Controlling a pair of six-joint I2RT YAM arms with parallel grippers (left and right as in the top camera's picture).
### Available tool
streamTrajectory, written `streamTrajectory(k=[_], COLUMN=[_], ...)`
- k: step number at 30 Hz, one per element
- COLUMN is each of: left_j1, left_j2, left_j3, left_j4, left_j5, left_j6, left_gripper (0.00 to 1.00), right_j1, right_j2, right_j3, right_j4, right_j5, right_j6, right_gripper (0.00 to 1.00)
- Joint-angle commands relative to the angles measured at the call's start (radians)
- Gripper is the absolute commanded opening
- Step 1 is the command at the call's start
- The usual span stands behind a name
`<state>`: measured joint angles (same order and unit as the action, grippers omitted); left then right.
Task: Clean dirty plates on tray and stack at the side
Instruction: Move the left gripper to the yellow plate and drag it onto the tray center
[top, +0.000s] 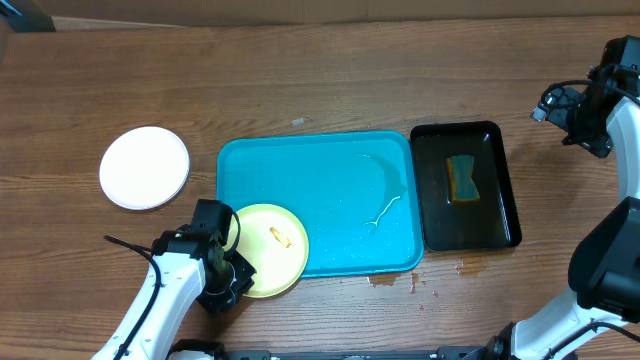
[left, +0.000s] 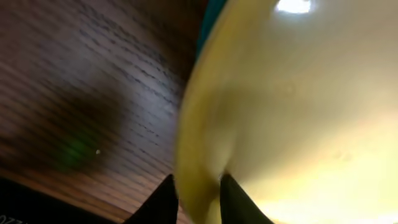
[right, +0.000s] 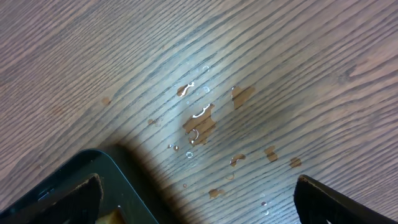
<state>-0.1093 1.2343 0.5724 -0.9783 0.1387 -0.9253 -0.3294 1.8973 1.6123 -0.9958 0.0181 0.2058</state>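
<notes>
Wood-grain bench (top: 300, 80) filled every view. Landmark was the turquoise tray (top: 320, 190), at mid-bench.

Well left of the tray: one white plate (top: 145, 167) lay flat on the bench, its face clean-looking. Couldn't tell whether more plates were stacked under it.

At the tray's front-left corner: the left pincer (top: 236, 272) was clamped on the left rim of the pale yellow plate (top: 270, 250). The left wrist view showed both dark fingers (left: 163, 200) pinching the yellow rim (left: 298, 112), with the picture blurred. The plate overhung that corner, part over the tray and part over the bench. A small orange smear (top: 281, 237) showed near its middle.

The tray floor was wet, with a thin whitish streak (top: 385, 210) toward its right side.

Just off the tray's front-right corner: water drops (top: 400, 280) on the bench.

Just right of the tray, nearly touching it: a black glossy tray (top: 500, 190) held a sponge (top: 462, 178), blue-green and yellow.

Well right of the tray and toward the back: the right pincer (top: 556, 104) gripped nothing. In its wrist view the fingers (right: 336, 199) were spread wide above wet spots (right: 199, 121), with a corner of the black tray (right: 118, 180) beside them.
</notes>
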Motion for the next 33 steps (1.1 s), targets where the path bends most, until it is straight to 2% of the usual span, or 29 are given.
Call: streamTrajectory(k=[1,4,7,8,13,22,24,25,29,31,33], left_j1=[0.004,0.004,0.004,0.004,0.004,-0.035,-0.06,-0.073,-0.083,-0.083,-0.083], left_j2=[-0.011,-0.011,-0.011,-0.011,-0.01,0.109,0.155,0.18,0.23,0.231,0.231], left_j3=[-0.005,0.008,0.048,0.062,0.091,0.09,0.091,0.091,0.149,0.21,0.285], left_j4=[0.021,0.059,0.103,0.117,0.243,0.4,0.442,0.47,0.488,0.436,0.366], left_j5=[0.009,0.011,0.012,0.012,0.013,0.062,0.082,0.089,0.124,0.092,0.045], left_j6=[0.014,0.046,0.135,0.148,0.227,0.227,0.227,0.232,0.319,0.344,0.377], left_gripper=[0.22,0.24,0.06,0.04,0.04,0.06,0.13,0.2,0.66,0.73,0.73], right_j1=[-0.003,-0.003,-0.003,-0.003,-0.003,-0.003,-0.003,-0.003,-0.003,-0.003,-0.003], right_j2=[-0.024,-0.024,-0.024,-0.024,-0.024,-0.024,-0.024,-0.024,-0.024,-0.024,-0.024], right_j3=[0.011,0.011,0.011,0.011,0.011,0.011,0.011,0.011,0.011,0.011,0.011], right_j4=[0.002,0.002,0.002,0.002,0.002,0.002,0.002,0.002,0.002,0.002,0.002], right_j5=[0.007,0.007,0.007,0.007,0.007,0.007,0.007,0.007,0.007,0.007,0.007], right_j6=[0.004,0.004,0.004,0.004,0.004,0.004,0.004,0.004,0.004,0.004,0.004], right_gripper=[1.0,1.0,1.0,1.0,1.0,1.0,1.0,1.0,1.0,1.0,1.0])
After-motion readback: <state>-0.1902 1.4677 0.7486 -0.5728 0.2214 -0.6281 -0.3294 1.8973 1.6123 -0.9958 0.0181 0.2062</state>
